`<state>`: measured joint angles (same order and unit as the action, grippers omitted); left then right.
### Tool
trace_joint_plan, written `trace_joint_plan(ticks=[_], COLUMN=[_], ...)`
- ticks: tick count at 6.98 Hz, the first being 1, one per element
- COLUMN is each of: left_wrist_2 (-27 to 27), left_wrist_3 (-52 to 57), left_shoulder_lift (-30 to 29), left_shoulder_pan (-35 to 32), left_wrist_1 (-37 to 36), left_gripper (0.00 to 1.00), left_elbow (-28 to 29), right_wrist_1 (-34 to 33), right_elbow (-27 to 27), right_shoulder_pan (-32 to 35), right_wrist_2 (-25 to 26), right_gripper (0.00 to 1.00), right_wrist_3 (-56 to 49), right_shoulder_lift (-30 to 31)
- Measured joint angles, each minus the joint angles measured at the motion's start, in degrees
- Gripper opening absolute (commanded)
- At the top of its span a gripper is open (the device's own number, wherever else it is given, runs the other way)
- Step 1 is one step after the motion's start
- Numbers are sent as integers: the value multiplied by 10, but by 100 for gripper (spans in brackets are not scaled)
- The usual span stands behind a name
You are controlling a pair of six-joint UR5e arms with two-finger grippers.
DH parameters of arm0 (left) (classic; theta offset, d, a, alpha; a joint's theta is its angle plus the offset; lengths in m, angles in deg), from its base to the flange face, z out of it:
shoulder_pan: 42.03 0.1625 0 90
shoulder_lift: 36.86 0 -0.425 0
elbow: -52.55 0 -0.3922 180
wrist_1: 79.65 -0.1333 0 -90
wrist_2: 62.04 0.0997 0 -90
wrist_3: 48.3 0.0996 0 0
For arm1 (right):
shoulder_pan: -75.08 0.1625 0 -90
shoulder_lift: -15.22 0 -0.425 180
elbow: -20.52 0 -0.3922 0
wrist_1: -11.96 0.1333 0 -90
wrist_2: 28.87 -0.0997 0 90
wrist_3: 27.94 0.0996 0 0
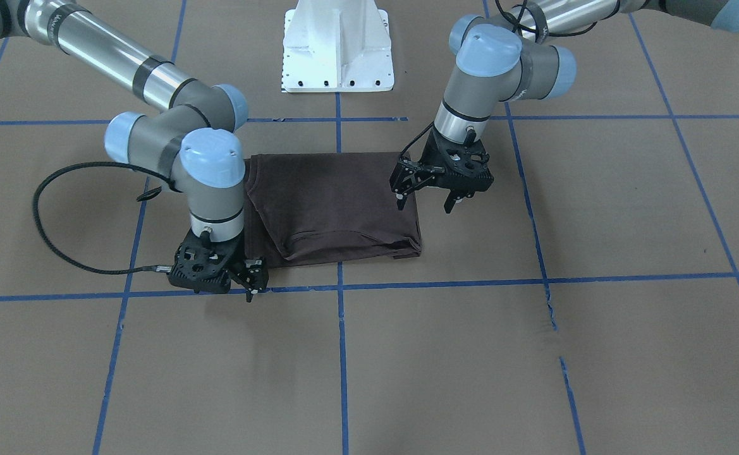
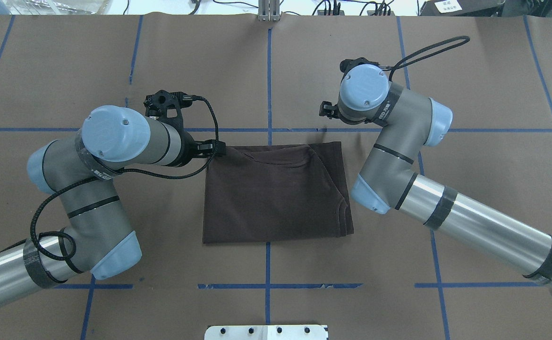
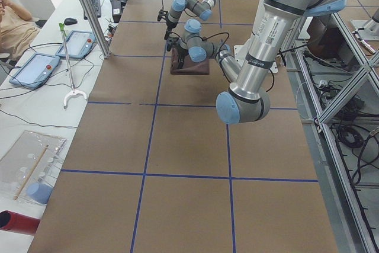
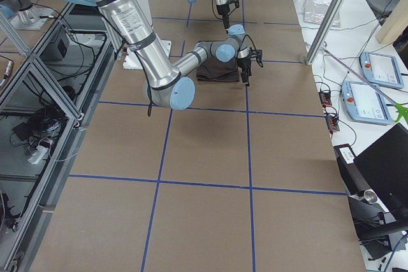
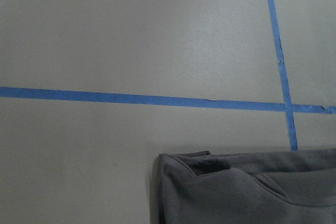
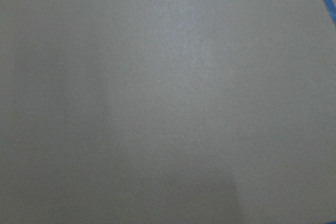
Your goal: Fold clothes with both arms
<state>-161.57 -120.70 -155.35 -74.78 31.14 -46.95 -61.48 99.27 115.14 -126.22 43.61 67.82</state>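
Note:
The dark brown T-shirt (image 1: pixel 337 202) (image 2: pixel 276 193) lies folded into a flat rectangle at the table's centre, its collar edge toward the far side from the robot. My left gripper (image 1: pixel 424 203) (image 2: pixel 213 148) hovers open at the shirt's far left corner. One fingertip is over the cloth, the other over bare table, and it holds nothing. My right gripper (image 1: pixel 252 287) (image 2: pixel 325 110) hangs low just off the shirt's far right corner, apart from the cloth, and its fingers look fully open and empty. The left wrist view shows a shirt corner (image 5: pixel 241 187). The right wrist view shows only bare table.
Blue tape lines (image 1: pixel 445 281) grid the brown table cover. The white pedestal base (image 1: pixel 337 50) stands behind the shirt on the robot's side. Tablets (image 3: pixel 35 66) and a grabber tool (image 3: pixel 70 63) lie on the side bench, where a person (image 3: pixel 15 25) sits.

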Motion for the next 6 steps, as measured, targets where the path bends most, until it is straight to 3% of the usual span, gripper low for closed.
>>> trace_joint_plan(ticks=[2, 6], left_wrist_2=[2, 51], left_wrist_3=[-4, -9], left_shoulder_lift=[-15, -59], left_shoulder_pan=[9, 44], left_wrist_1=[-5, -5], left_gripper=[100, 100], left_elbow=[17, 102], right_wrist_1=[50, 32], right_elbow=[11, 50], right_shoulder_pan=[21, 24], right_wrist_2=[-52, -60], right_gripper=[100, 100], right_wrist_3=[1, 2], right_shoulder_lift=[12, 34])
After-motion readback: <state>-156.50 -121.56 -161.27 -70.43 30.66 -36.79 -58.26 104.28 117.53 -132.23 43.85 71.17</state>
